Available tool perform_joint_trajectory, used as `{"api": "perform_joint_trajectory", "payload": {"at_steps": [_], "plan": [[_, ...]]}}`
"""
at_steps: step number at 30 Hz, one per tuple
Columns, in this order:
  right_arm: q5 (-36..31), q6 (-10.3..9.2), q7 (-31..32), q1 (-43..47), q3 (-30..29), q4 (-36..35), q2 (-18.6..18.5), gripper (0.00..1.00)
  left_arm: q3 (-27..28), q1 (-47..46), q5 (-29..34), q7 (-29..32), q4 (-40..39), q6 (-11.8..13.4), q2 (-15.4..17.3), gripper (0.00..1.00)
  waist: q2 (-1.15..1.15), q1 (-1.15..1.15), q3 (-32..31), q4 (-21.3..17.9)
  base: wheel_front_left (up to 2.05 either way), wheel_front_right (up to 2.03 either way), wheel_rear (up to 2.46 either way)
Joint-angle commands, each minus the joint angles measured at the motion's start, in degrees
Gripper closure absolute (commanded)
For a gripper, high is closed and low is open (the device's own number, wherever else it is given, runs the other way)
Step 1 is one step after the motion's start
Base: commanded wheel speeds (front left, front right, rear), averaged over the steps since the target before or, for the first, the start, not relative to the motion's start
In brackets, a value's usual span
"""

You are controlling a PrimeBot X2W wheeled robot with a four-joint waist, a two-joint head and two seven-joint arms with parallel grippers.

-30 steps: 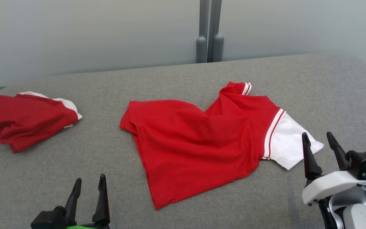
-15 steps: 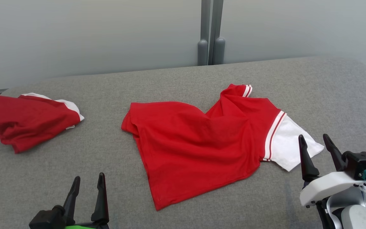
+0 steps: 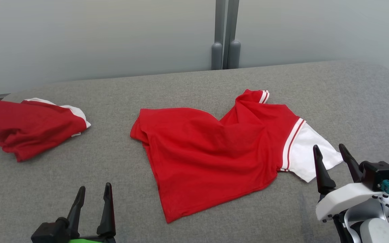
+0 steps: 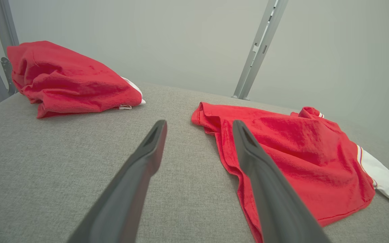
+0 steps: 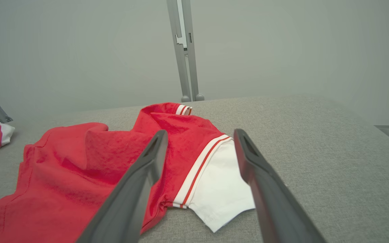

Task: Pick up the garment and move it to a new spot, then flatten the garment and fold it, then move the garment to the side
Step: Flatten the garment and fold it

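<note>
A red garment (image 3: 214, 155) with a white sleeve (image 3: 307, 158) and striped trim lies crumpled and partly spread at the middle of the grey fabric surface (image 3: 181, 87). My right gripper (image 3: 328, 147) hovers open at the lower right, its fingertips just over the white sleeve's edge. In the right wrist view the open right gripper (image 5: 200, 132) frames the sleeve (image 5: 219, 189) and the garment (image 5: 79, 162). My left gripper (image 3: 95, 187) stands open at the lower left, apart from the cloth. The left wrist view has the left gripper (image 4: 199, 123) open with the garment (image 4: 289, 148) to its right.
A second red and white garment (image 3: 29, 126) lies bunched at the far left edge, also as the bundle (image 4: 69, 81). A grey metal post (image 3: 225, 37) rises behind the surface against a pale wall. The surface's rounded right end (image 3: 383, 77) curves away.
The head camera has shifted slightly. My right gripper has crept a little left toward the white sleeve. The left gripper and both garments have not moved.
</note>
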Motion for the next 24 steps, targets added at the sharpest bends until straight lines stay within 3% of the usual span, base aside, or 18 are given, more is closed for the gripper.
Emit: {"api": "perform_joint_trajectory", "payload": {"at_steps": [1,11,24], "plan": [[0.1,-0.08,0.17,0.32,0.07,-0.03,-0.03,0.0,0.05,-0.57,0.51,-0.24,-0.09,0.27,0.28,0.0,0.0,0.0,0.02,-0.01,0.0,0.0,0.0],[1.55,-0.08,1.68,-2.35,-1.33,3.44,-0.07,0.0,-0.96,-1.77,0.9,-0.32,0.31,-0.07,0.14,0.0,0.0,0.0,0.72,0.77,0.0,0.0,0.0],[0.34,-0.07,6.73,-11.59,-12.24,20.7,-4.77,0.0,-2.61,-5.33,1.43,-0.65,0.58,-0.94,-0.61,0.0,0.0,0.0,6.88,4.79,0.0,0.0,0.0]]}}
